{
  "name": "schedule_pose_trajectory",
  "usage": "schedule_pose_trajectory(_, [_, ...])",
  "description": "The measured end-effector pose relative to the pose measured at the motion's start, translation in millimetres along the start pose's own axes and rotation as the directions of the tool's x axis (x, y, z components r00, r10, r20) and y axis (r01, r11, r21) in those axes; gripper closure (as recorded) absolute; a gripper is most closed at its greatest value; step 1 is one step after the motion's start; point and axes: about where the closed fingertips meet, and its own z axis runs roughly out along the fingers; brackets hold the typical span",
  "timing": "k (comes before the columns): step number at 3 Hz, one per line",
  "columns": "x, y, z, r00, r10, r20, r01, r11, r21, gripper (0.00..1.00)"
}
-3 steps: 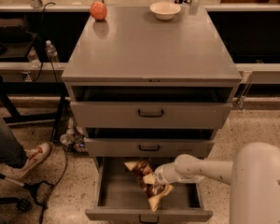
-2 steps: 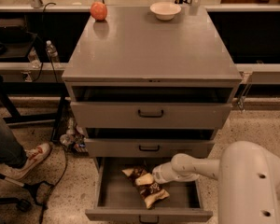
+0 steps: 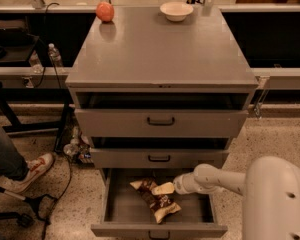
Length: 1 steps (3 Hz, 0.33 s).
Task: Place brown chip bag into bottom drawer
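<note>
On the grey tabletop point(image 3: 160, 49): red apple point(image 3: 105, 11) far left, white bowl point(image 3: 176, 10) further right, insides not visible. Down below, bottom drawer point(image 3: 124, 210) pulled wide, brown chip bag point(image 3: 155, 202) lying flat inside, about mid-drawer. Gripper point(image 3: 163, 188) poking in from the right, tip right at the bag's upper edge. Not clamped, gripper open.

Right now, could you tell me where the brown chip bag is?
In the camera view, the brown chip bag lies in the open bottom drawer, near its middle, with the gripper at its upper edge.
</note>
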Motion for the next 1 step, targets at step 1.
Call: schedule_pose_trajectory(1, [-0.1,-27.8,-45.7,0.997,0.039,0.073,-0.042,0.9983,0.04,0.0])
